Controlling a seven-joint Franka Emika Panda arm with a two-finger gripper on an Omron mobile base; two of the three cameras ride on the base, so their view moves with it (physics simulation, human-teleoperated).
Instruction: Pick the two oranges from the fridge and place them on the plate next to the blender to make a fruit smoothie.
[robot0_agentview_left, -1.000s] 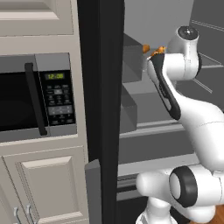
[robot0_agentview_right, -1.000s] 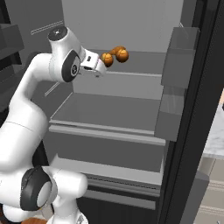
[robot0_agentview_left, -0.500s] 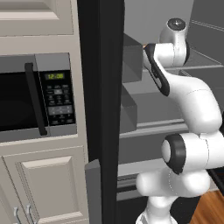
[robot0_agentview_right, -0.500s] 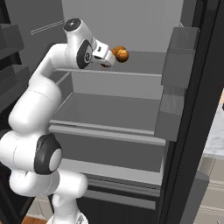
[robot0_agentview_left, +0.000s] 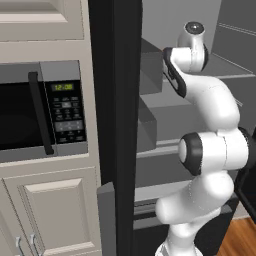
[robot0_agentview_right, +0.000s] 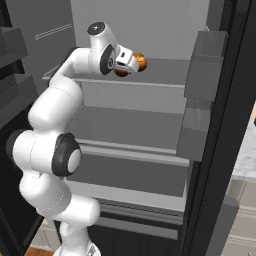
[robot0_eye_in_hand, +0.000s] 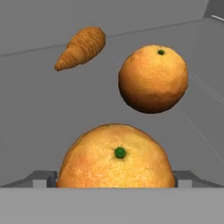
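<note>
Simulated kitchen, arm reaching into the open fridge (robot0_agentview_right: 210, 150). In the left base view the black fridge frame and the arm's own white links hid the upper shelf's contents, so neither fruit could be made out there; the microwave (robot0_agentview_left: 42, 112) stood to the left of the frame above a cream cabinet door (robot0_agentview_left: 50, 212). In the right base view the tool (robot0_agentview_right: 131, 62) lay at the upper shelf (robot0_agentview_right: 165, 75), its wrist covering most of the nearer orange (robot0_agentview_right: 121, 73), of which only a lower sliver showed; the farther orange (robot0_agentview_right: 141, 61) sat just beyond the tool's tip, partly cut off by it. In the hand view the nearer orange (robot0_eye_in_hand: 116, 157) rose directly in front of the camera, its lower part cut off by the bottom band, and the grey fingertips showed on either side of it. Whether they touched this orange could not be told. The farther orange (robot0_eye_in_hand: 153, 78) rested behind it and to the right, apart from it. A pointed carrot-like item (robot0_eye_in_hand: 81, 48) lay farther back on the same shelf, to the left.
</note>
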